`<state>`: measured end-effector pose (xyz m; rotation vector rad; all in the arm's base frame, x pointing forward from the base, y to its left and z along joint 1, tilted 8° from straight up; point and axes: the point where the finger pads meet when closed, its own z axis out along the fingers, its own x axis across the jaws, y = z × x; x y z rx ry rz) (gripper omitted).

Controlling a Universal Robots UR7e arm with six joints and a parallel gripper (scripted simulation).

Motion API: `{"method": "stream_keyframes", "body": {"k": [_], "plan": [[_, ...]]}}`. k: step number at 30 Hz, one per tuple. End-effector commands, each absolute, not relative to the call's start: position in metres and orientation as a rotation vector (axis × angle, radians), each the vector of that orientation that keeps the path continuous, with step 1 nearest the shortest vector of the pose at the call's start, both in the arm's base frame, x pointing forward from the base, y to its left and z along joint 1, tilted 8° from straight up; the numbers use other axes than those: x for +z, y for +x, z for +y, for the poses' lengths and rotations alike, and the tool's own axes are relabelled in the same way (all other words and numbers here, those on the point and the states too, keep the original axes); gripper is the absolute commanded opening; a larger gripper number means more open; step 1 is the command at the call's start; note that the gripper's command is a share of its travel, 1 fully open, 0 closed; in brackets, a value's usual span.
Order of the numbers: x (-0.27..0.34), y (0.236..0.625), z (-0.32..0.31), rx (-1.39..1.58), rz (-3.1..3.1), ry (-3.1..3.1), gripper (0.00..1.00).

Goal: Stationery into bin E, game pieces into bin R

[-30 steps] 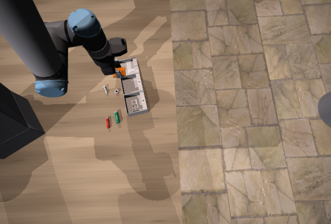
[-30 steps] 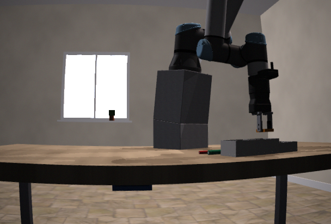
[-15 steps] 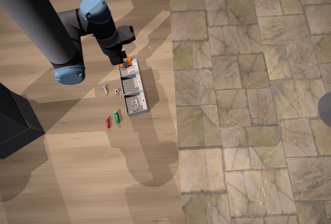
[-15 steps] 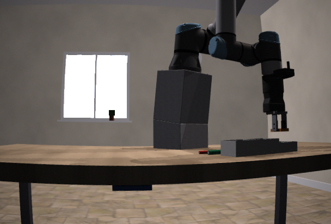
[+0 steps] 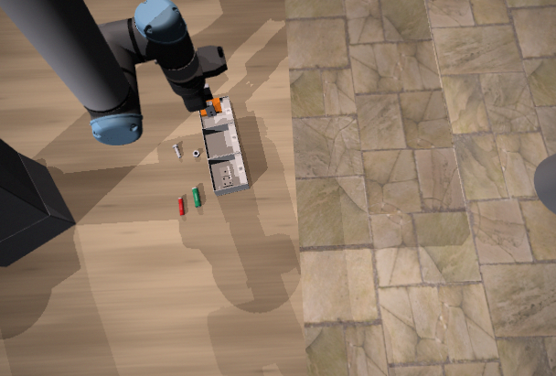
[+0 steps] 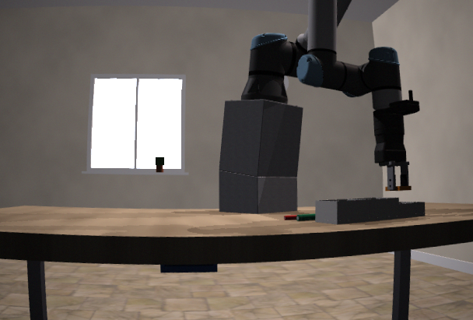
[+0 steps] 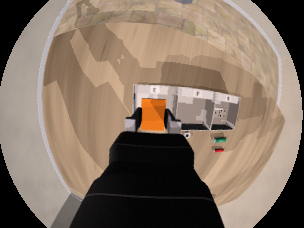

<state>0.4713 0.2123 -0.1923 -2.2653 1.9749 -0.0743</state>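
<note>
My gripper [image 5: 211,108] [image 6: 397,182] [image 7: 153,114] is shut on a flat orange block [image 5: 219,104] [image 6: 397,188] [image 7: 154,113]. It holds the block a little above the far bin [image 5: 226,120] [image 7: 155,90] of three grey bins joined in a row [image 6: 358,210]. The middle bin [image 5: 220,143] [image 7: 195,105] looks empty. The near bin [image 5: 230,190] [image 7: 226,101] holds a white piece with dark dots [image 5: 225,177]. I cannot read the bins' letters.
A bolt [image 5: 176,150] and a nut [image 5: 196,153] lie left of the bins. A green battery [image 5: 197,197] [image 6: 306,217] [image 7: 218,140] and a red battery [image 5: 181,206] [image 6: 289,217] [image 7: 219,149] lie nearer. The robot's dark pedestal [image 5: 23,206] [image 6: 258,156] stands to the left. The table edge [image 5: 293,142] runs just right of the bins.
</note>
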Motion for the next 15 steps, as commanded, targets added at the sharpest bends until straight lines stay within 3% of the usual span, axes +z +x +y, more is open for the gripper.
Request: {"method": "stream_keyframes", "body": {"k": [1, 15], "plan": [[-0.2, 0.473, 0.213, -0.075, 1.974, -2.265, 0.7], [-0.224, 0.476, 0.215, -0.075, 1.974, -2.265, 0.7]]}}
